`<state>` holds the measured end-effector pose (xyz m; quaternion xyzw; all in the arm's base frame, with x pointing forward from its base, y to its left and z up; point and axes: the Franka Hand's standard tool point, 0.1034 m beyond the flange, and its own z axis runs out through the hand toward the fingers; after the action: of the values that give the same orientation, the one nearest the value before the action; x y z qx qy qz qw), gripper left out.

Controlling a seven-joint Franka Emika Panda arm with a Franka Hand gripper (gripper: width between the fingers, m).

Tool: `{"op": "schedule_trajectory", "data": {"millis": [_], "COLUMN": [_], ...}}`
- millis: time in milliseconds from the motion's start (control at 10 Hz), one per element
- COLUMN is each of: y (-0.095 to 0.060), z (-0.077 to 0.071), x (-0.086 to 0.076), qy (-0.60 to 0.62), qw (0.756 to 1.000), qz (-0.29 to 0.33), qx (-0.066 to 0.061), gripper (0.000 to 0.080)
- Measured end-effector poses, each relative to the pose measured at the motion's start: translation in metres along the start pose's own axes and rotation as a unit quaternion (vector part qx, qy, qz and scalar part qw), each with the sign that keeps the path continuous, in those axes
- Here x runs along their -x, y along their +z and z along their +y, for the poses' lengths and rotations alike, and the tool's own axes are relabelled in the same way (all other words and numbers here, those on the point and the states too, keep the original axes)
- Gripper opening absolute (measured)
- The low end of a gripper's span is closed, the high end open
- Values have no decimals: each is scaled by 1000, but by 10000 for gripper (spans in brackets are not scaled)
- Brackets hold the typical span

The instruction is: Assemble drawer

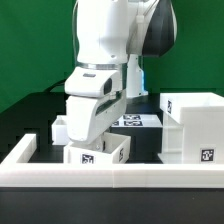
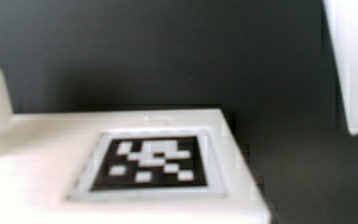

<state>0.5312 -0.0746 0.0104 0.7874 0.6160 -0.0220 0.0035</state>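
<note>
- One tray [image 1: 98,152] lies near the worktop's [image 1: 35,120] railed edge, the claw [image 1: 93,138] low over it.
- Claw's opening and hold: cannot tell.

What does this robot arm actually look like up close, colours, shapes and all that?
The arm is glossy white, built from fat rounded segments, with a dark cap on the upper joint and a thin grey ring where two segments meet. The tool end is a blocky white housing; its fingers cannot be made out. Some loose cables show.
</note>
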Motion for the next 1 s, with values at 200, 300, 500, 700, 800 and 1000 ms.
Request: {"op": "schedule_trajectory", "data": {"millis": [200, 300, 500, 700, 800, 1000], "y": [-2, -2, -3, -1, -1, -3], "z": [-4, -8, -10, -10, -10, -13], "x": [-9, -17, -28, -26, -26, -39], "qy": [-15, -21, -29, -27, -28, -38], "qw": [1000, 1000, 999, 1000, 1000, 999], "qz": [1, 2, 5, 6, 6, 10], "qx": [-6, -14, -17, -12, -12, 0], "gripper": [41, 41, 41, 41, 41, 41]}}
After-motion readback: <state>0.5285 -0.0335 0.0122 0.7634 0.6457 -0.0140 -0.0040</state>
